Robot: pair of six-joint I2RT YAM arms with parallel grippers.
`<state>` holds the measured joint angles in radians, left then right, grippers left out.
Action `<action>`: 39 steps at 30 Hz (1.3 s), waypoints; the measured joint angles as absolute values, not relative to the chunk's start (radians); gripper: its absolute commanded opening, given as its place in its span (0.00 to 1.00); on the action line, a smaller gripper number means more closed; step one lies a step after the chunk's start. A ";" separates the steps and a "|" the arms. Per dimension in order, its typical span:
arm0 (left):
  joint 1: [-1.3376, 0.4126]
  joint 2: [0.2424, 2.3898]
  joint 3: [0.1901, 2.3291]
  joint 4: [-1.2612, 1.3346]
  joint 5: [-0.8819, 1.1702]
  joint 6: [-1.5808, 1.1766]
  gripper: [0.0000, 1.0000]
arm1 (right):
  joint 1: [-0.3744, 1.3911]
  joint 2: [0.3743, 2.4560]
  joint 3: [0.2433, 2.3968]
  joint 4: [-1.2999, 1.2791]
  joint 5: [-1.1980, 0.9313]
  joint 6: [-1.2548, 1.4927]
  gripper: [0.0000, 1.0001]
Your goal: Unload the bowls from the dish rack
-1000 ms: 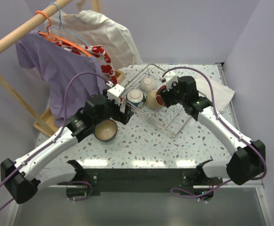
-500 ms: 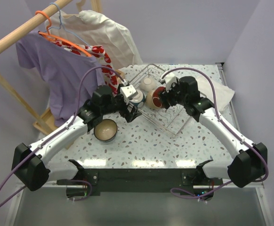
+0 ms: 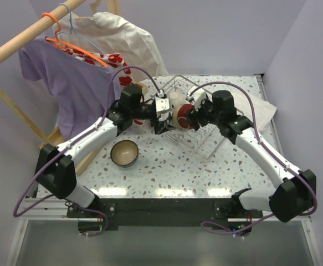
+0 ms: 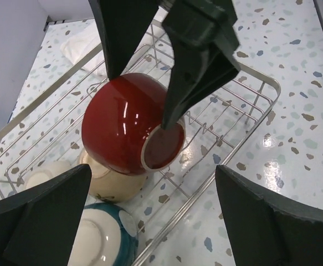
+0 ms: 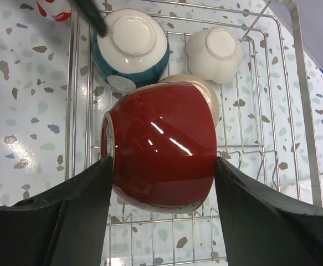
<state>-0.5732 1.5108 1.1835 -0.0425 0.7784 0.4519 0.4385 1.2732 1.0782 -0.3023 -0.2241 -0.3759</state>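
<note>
Top external: left gripper (image 3: 161,112) has swung off the beige bowl (image 3: 124,153) near the table's (image 3: 167,173) left edge, over to the dish rack (image 3: 208,145) at the far edge, fingers spread wide by the teal bowl (image 4: 103,238). Right gripper (image 5: 162,162) still pinches the dark red bowl (image 5: 161,136) over the rack

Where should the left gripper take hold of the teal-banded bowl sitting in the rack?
The teal-banded bowl sits upside down in the dish rack, foot ring up, rim hidden against the wires. Probably best: the left gripper descends from above, open fingers straddling its rounded outer wall.
</note>
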 measured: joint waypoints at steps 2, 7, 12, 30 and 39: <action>-0.560 1.576 1.250 -0.064 0.812 0.476 1.00 | 0.439 1.273 1.078 -0.302 -0.231 -0.380 0.00; -0.544 1.711 1.395 -0.156 0.855 0.548 1.00 | 0.439 1.269 1.077 -0.305 -0.240 -0.388 0.00; -0.533 1.811 1.512 -0.249 0.902 0.604 1.00 | 0.439 1.267 1.076 -0.307 -0.257 -0.400 0.00; -0.523 2.001 1.758 -0.501 1.034 0.701 1.00 | 0.439 1.271 1.075 -0.308 -0.302 -0.424 0.00; -0.523 2.017 1.766 -0.519 1.101 0.701 1.00 | 0.439 1.271 1.075 -0.318 -0.312 -0.432 0.00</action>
